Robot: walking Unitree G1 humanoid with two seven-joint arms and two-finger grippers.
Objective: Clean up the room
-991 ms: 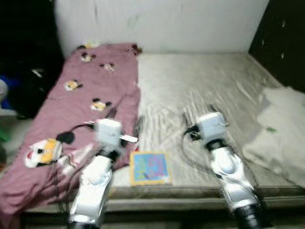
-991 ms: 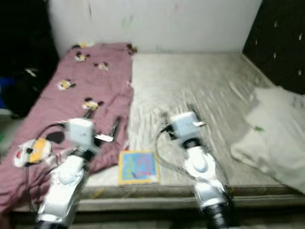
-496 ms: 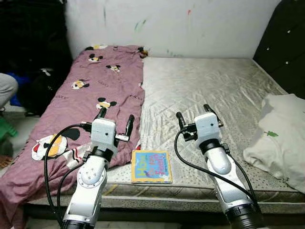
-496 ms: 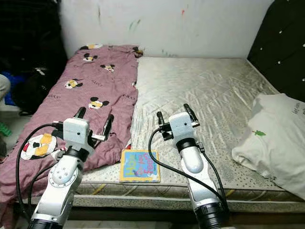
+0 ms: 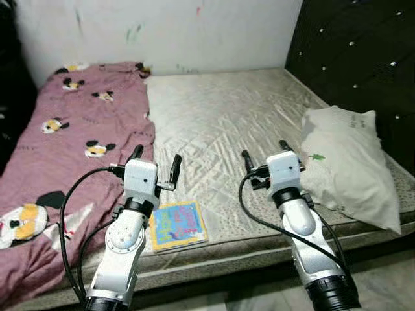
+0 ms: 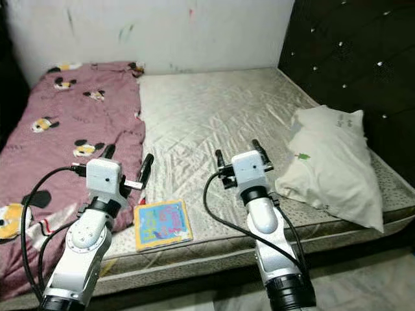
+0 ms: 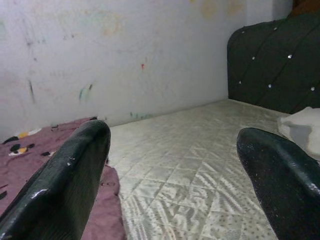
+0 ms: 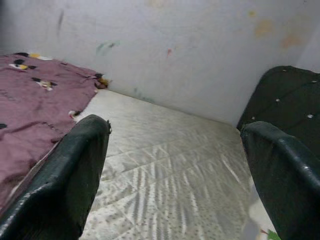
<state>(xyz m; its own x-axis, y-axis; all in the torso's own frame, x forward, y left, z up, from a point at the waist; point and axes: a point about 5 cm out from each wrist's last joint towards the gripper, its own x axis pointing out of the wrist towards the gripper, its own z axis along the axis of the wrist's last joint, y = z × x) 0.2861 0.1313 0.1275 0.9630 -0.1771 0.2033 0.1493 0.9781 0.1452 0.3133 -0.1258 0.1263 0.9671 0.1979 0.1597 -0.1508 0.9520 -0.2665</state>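
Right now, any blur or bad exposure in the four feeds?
Left eye view: sharp, evenly lit; the book and pillow read clearly, the headboard goes very dark. Right eye view: the same. Left wrist view: mattress in focus, the left hand's near fingers soft. Right wrist view: slightly soft, wall a little washed out.

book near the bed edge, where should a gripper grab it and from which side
Probably by its near edge, coming from the front. The book lies flat on the mattress close to the front edge, so fingers can't get under its middle. The left gripper, open, is closest.
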